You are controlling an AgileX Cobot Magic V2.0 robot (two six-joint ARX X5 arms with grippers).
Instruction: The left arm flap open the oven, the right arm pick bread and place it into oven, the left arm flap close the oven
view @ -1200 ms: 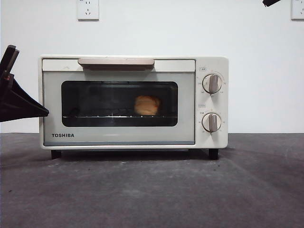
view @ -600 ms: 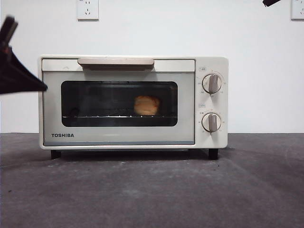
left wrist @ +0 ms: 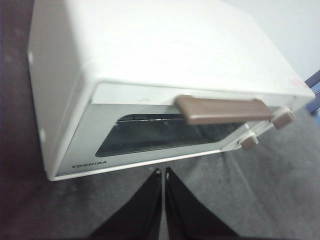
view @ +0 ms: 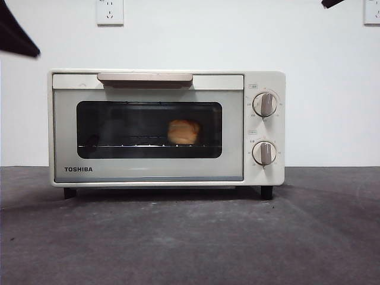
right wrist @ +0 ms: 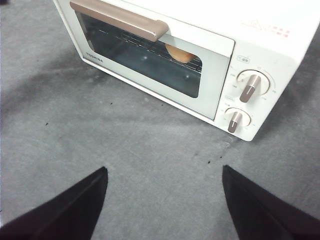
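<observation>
The cream-white oven [view: 166, 127] stands on the table with its door shut and its beige handle [view: 145, 77] at the top. Through the dark glass the golden bread [view: 183, 131] rests on the rack inside; the right wrist view shows the bread [right wrist: 181, 54] behind the window too. My left gripper [left wrist: 163, 171] is shut with nothing in it, hovering in front of and above the oven [left wrist: 150, 75]; in the front view it is a dark shape [view: 12, 34] at the top left corner. My right gripper [right wrist: 164, 170] is partly open and empty, held back above the table before the oven [right wrist: 210, 60].
Two round knobs [view: 265, 104] sit on the oven's right panel. The grey table [view: 190, 237] stretches in front. A white wall with sockets [view: 110, 12] is behind. A black tip of the right arm [view: 331, 3] shows at the top right corner.
The left arm has risen from beside the oven's left side to the top left corner of the front view. Oven, bread and right arm have stayed put.
</observation>
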